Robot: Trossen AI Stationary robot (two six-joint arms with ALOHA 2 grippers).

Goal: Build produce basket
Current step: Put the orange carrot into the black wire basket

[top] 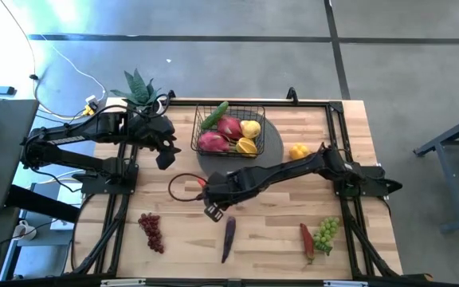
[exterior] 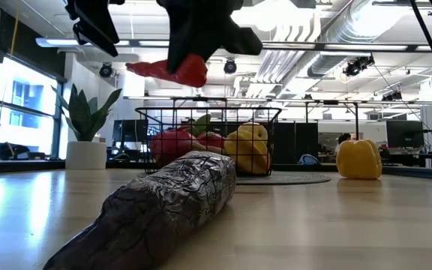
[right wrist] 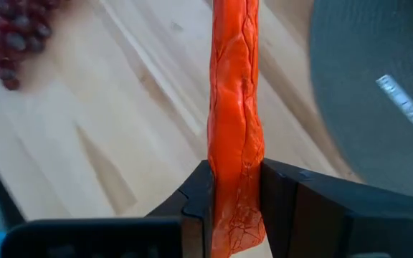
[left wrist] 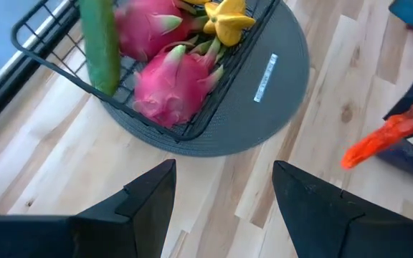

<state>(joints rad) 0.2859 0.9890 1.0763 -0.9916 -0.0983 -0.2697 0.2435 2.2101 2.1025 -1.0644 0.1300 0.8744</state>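
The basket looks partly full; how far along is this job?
Done: the basket holds dragon fruits, a cucumber and yellow pieces. In hand: the right hand grips an orange-red piece. Left: yellow pepper, red grapes, purple pod, red pod, green grapes.

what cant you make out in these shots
- Basket contents at the bottom: high view, upper fruit covers them.
- Orange piece in the right gripper: right wrist view, top edge cuts it off.
- Purple pod: low view, near end cut off by the bottom edge.
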